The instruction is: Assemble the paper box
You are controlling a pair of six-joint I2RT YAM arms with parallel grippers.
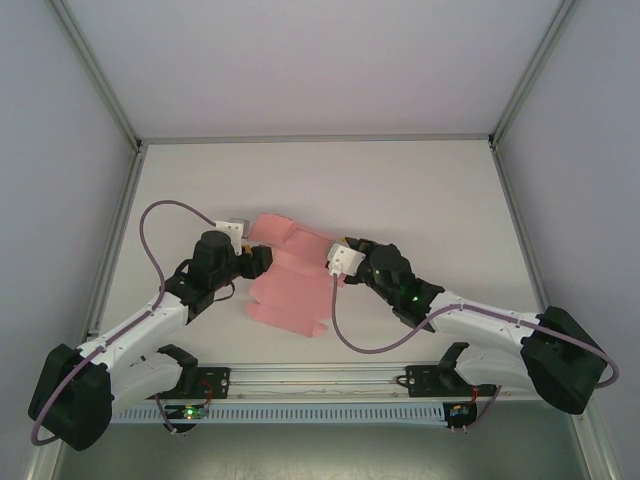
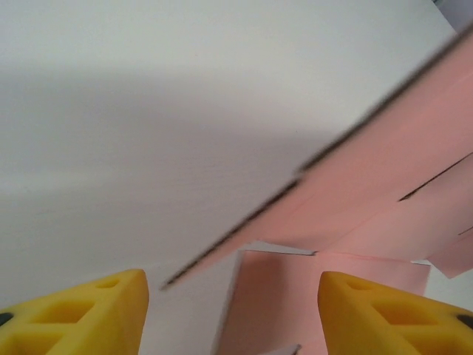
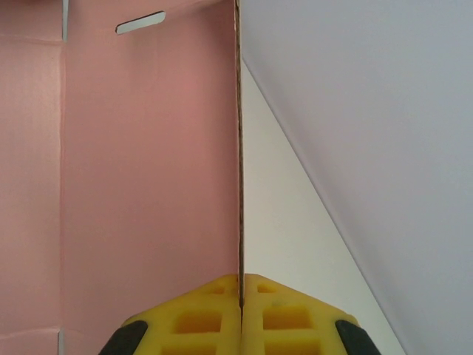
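Observation:
The paper box (image 1: pixel 290 292) is a pink die-cut sheet lying partly folded mid-table, with flaps raised at its far end. My right gripper (image 1: pixel 338 272) is shut on the sheet's right edge. In the right wrist view the card's thin edge (image 3: pixel 239 148) runs straight into the closed yellow fingertips (image 3: pixel 240 285). My left gripper (image 1: pixel 258 262) is at the sheet's left side. Its yellow fingers (image 2: pixel 96 310) stand apart, open, with a pink flap (image 2: pixel 273 303) upright between them and touching neither. A larger pink panel (image 2: pixel 384 177) slants above.
The white table (image 1: pixel 420 190) has walls and metal frame posts (image 1: pixel 100 90) on three sides. An aluminium rail (image 1: pixel 320 378) with the arm bases runs along the near edge. Purple cables (image 1: pixel 150 225) loop beside each arm.

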